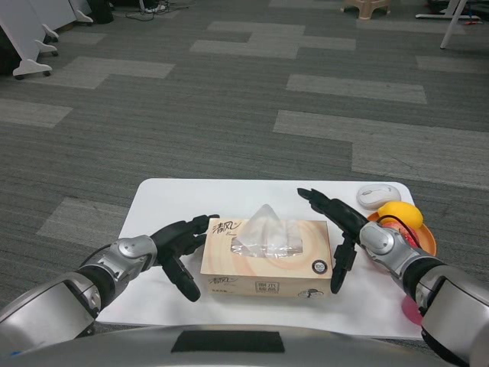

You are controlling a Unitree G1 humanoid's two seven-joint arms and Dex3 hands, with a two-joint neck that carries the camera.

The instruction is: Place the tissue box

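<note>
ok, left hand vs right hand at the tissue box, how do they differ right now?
The left hand sits at the tissue box's left end, fingertips reaching its top corner; the right hand is at the right end, one finger pointing down along that side. The left hand is lower and nearer the table's front edge; the right reaches further back. Both are black, fingers spread, flanking the box without lifting it.
</note>
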